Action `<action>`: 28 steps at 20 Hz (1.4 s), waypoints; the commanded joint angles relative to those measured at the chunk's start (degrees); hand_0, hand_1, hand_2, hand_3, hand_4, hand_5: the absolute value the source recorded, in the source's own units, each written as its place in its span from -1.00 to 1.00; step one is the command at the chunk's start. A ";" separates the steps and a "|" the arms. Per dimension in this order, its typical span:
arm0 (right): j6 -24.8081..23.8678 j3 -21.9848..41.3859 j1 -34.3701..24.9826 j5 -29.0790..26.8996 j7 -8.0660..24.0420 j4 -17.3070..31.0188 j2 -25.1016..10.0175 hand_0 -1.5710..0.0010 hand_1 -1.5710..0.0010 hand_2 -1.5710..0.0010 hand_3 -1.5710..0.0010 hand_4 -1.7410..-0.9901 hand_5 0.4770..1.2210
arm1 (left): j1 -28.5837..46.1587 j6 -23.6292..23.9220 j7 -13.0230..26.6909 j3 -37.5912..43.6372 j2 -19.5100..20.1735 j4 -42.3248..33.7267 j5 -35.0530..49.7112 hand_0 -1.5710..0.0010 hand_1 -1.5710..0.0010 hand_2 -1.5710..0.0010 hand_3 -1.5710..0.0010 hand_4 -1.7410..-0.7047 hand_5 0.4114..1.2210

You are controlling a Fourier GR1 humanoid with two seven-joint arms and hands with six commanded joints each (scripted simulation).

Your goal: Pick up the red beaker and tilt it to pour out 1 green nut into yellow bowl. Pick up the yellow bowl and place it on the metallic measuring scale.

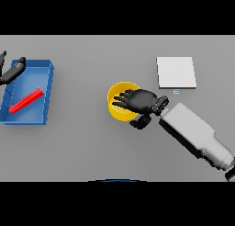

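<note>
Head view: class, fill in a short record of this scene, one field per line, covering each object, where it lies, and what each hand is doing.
yellow bowl: on the grey table, centre, partly under the right hand
right hand: over the bowl, fingers spread across its rim
red beaker: lying on its side inside the blue tray
blue tray: left side of table
metallic measuring scale: upper right, nothing on it
left hand: at the tray's upper left corner
green nut: not visible

A single head view looks steeply, perhaps vertically, down on the grey table (92,147), toward its 12 o'clock edge.
</note>
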 commanded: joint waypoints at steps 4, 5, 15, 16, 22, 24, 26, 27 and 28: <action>1.40 0.10 -1.00 -0.32 0.02 2.34 0.58 1.00 1.00 1.00 1.00 0.18 -0.26 | 0.67 0.13 -0.05 0.08 0.46 -0.99 0.34 1.00 1.00 1.00 1.00 0.97 -0.32; 1.36 -0.28 -1.25 -0.64 0.67 3.05 1.27 1.00 1.00 1.00 1.00 0.16 -0.23 | 0.47 -0.01 0.06 0.14 0.63 -1.13 0.39 1.00 1.00 1.00 1.00 0.97 -0.32; 1.23 0.08 -0.92 -1.28 -0.67 3.27 1.29 -0.57 -0.54 -0.43 -0.06 -0.66 0.76 | 0.32 -0.21 -0.67 0.36 0.33 -0.34 0.39 1.00 1.00 1.00 1.00 0.96 -0.30; 1.17 0.16 -1.36 -1.25 -0.54 3.52 1.40 -0.66 -0.63 -0.48 -0.20 -0.73 0.80 | 0.54 -0.16 -1.03 0.34 0.21 0.07 0.31 1.00 1.00 1.00 1.00 0.96 -0.29; -0.19 0.18 -1.13 -1.84 -0.52 2.44 0.69 -0.91 -0.90 -0.67 -0.60 -0.93 0.95 | -0.08 -0.91 -0.37 0.00 0.56 -0.53 0.21 1.00 1.00 1.00 1.00 0.97 -0.30; 0.70 -0.82 -1.18 -2.95 -1.16 1.74 -0.27 -0.94 -0.94 -0.68 -0.67 -0.95 0.97 | 0.21 -0.53 -0.40 -0.12 -0.01 -0.32 0.20 1.00 1.00 1.00 1.00 0.98 -0.30; 0.95 -1.85 -1.22 -3.76 -0.27 1.06 -0.29 -0.96 -0.96 -0.70 -0.71 -0.97 0.98 | 0.30 -0.39 -0.44 0.25 0.38 -0.02 0.28 1.00 1.00 1.00 1.00 0.98 -0.30; 2.03 -2.55 -1.22 -4.44 -0.36 -0.26 -1.14 -0.97 -0.97 -0.70 -0.69 -0.98 0.98 | 0.06 -0.41 0.31 0.20 0.77 -0.61 0.30 1.00 1.00 1.00 1.00 0.97 -0.30; 2.92 -3.28 -0.74 -5.00 0.94 -1.90 -1.51 -0.98 -0.97 -0.71 -0.68 -0.98 0.99 | 1.03 -0.33 -0.25 0.19 0.84 -0.88 0.54 1.00 1.00 1.00 1.00 0.97 -0.30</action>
